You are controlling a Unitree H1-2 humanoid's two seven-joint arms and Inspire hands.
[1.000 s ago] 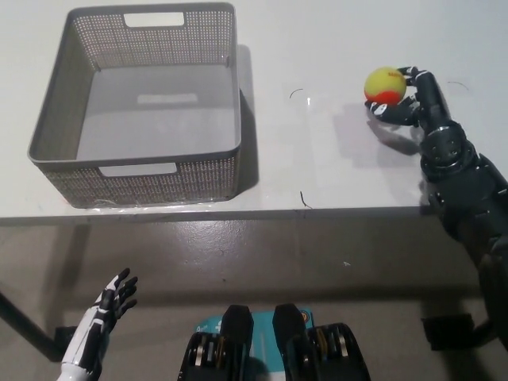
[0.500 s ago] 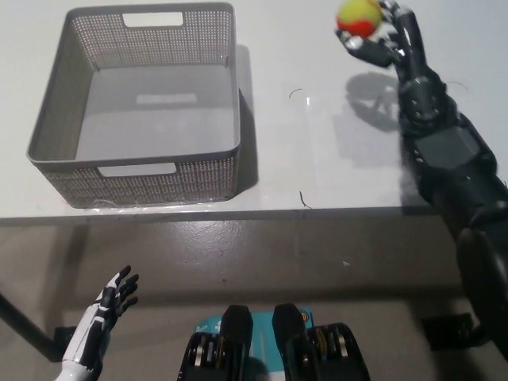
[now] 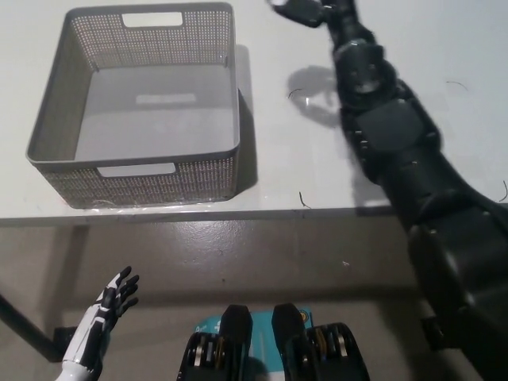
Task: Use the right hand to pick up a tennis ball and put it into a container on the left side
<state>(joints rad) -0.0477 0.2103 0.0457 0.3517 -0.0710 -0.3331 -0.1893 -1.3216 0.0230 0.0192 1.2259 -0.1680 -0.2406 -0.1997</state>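
My black right arm (image 3: 389,135) reaches up across the white table (image 3: 444,48), and my right hand (image 3: 305,9) sits at the picture's top edge, just right of the grey mesh basket (image 3: 135,178). Its curled fingers are cut off by that edge. The tennis ball is out of sight there; it lies neither on the table nor in the basket, which is empty. The hand's shadow (image 3: 313,87) falls on the table right of the basket. My white left hand (image 3: 105,313) rests open at the lower left, below the table's front edge.
The basket stands at the table's left, close to the front edge (image 3: 262,213). Brown floor (image 3: 262,262) lies below that edge. Thin dark marks (image 3: 305,200) dot the tabletop.
My right hand has lifted the yellow and red tennis ball off the table's right side and carried it up and left, until the ball passed out of the picture's top. The left hand has stayed put.
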